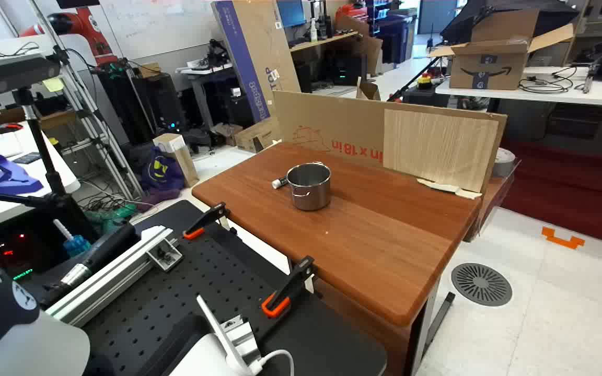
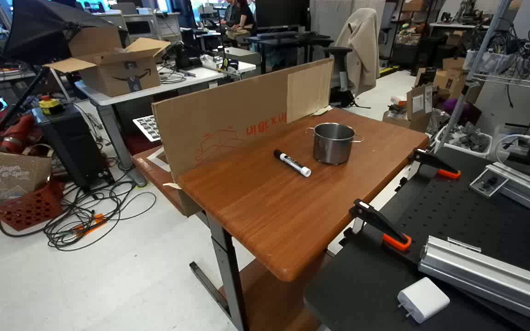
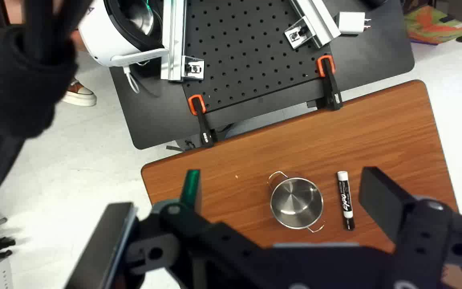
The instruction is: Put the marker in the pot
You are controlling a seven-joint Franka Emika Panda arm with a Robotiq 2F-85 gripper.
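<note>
Marker (image 3: 345, 200) and steel pot (image 3: 297, 202) sit past the end effector (image 3: 282, 180), nearest in the wrist view, its jaws spread wide. From up there, I see the marker flat on the bench (image 3: 391, 120), at the pot's three o'clock, near but apart. Farther off, in both exterior views, a cardboard sheet (image 2: 246, 105) stands upright along the bench's far edge.

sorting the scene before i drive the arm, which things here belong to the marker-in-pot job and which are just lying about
For the job:
pot, upright on the wooden table
marker, lying beside it, not yet inside

Just about:
white plug adapter
cardboard sheet, standing along the table's edge
open cardboard box in the background
red basket
</note>
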